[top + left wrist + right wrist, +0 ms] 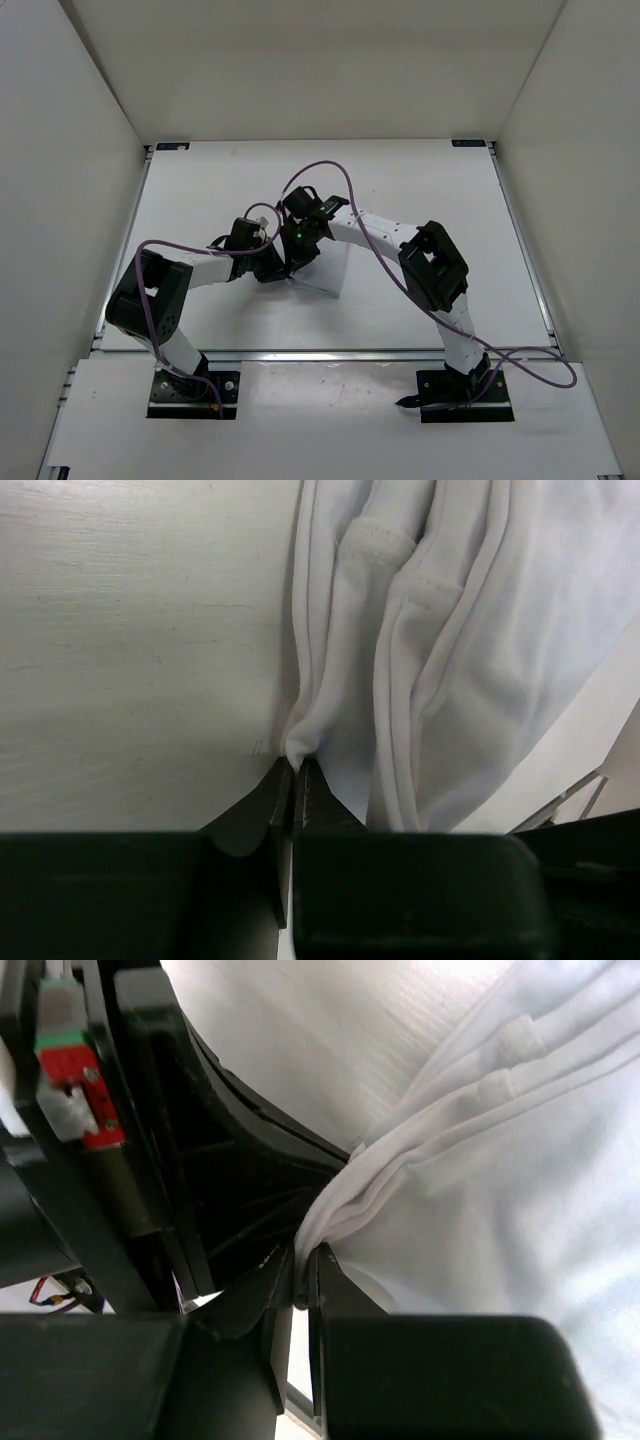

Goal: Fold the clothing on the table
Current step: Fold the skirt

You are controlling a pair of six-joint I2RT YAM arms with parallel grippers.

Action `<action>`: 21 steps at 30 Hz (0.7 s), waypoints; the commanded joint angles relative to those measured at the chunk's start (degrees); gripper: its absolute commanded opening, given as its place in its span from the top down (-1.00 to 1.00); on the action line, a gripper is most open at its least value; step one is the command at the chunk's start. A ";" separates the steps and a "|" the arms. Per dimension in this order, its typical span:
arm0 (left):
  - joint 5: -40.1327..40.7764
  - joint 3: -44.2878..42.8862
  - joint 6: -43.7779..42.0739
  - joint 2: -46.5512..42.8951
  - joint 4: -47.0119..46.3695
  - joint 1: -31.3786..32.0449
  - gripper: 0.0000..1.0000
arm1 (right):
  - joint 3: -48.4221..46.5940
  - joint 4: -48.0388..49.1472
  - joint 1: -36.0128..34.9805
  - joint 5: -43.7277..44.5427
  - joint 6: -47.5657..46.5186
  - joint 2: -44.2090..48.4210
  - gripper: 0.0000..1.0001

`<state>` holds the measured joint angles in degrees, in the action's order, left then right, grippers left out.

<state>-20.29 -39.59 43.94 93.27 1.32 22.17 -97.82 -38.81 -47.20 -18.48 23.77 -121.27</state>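
The fold is in hand, not finished. The clothing sits about midway between the left and right edges of the counter, a little nearer the near edge than the far one. Only a small pale patch of it shows from above, just to the right of where the left arm and the right arm meet.

In the left wrist view, the left jaws are pinched tight on a gathered point of the clothing. Hemmed layers fan away from the pinch in long ridges, with bare counter to the left. In the right wrist view, the right jaws are closed on a bunch of the same clothing, and the black body of the other wrist stands just beside them. So both grips sit close together on one bunched part, and the fabric is rumpled rather than flat.

Judging from this, the step is carrying a held edge over the rest. The next move calls for the two arms to travel together — neither pulling ahead, or the layers will twist. They likely need to draw apart enough to spread the edge, lower it onto the flat part, and let go only once it lies down. With the wrists this crowded, a collision is the risk to watch.
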 commanded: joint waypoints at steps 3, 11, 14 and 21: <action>-0.18 1.45 -2.19 -0.72 -0.27 -0.73 1.00 | -2.55 2.16 -0.18 -4.01 0.40 -1.68 1.00; -4.40 5.49 2.28 -5.28 -6.23 -4.07 0.17 | -2.99 1.45 0.18 -5.34 -1.71 -0.03 0.03; -5.28 6.37 4.48 -8.36 -6.51 -5.39 0.04 | -1.15 2.25 0.88 -4.20 -1.45 5.50 -0.06; -0.99 9.88 7.82 -19.17 -3.61 -8.29 -0.01 | 14.46 6.97 6.32 -4.62 0.84 23.59 -0.09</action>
<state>-23.62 -30.76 49.58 79.90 -2.52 15.27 -89.69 -35.44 -43.99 -22.33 23.00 -107.33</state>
